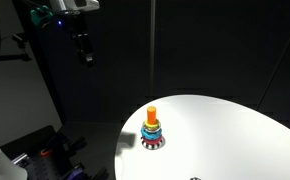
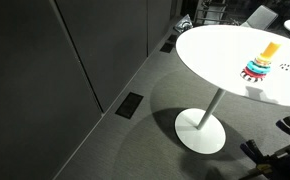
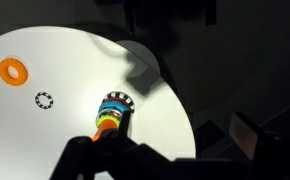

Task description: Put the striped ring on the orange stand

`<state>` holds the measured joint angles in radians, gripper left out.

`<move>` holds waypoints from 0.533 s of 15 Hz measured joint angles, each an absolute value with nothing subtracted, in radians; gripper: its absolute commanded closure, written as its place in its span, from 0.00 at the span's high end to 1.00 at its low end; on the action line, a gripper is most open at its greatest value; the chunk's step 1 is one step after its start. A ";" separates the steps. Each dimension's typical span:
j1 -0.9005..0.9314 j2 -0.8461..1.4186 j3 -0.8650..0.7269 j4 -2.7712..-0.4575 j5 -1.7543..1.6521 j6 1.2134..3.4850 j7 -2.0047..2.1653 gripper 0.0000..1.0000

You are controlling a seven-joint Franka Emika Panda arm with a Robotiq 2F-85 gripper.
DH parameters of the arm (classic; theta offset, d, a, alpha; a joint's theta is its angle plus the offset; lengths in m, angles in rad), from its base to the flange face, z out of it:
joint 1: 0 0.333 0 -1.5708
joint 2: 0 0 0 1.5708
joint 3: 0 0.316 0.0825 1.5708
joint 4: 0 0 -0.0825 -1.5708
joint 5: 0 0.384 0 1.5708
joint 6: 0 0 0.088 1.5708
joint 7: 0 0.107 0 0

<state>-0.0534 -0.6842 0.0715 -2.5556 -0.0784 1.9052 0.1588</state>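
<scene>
The orange stand (image 1: pixel 152 111) stands upright on the white round table (image 1: pixel 225 130), with several rings stacked around it. The striped ring (image 1: pixel 152 142) lies at the bottom of that stack, flat on the table. The stand (image 2: pixel 272 48) and the striped ring (image 2: pixel 253 74) also show in an exterior view from farther away. In the wrist view the stack appears from above, with the striped ring (image 3: pixel 117 100) at its base. My gripper (image 1: pixel 85 48) hangs high up, near the edge of the table. Its fingers (image 3: pixel 165 150) look spread apart and hold nothing.
A plain orange ring (image 3: pixel 12 69) and a small dotted black-and-white ring (image 3: pixel 45 100) lie loose on the table (image 3: pixel 65 50). The table stands on one pedestal foot (image 2: pixel 200 130) on grey carpet. Dark panels surround the scene.
</scene>
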 measured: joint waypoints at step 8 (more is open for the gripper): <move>-0.103 -0.556 0.004 -2.399 -0.066 1.966 0.205 1.00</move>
<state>-0.1030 -0.5561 0.0040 -2.3990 -0.0664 1.9656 0.2052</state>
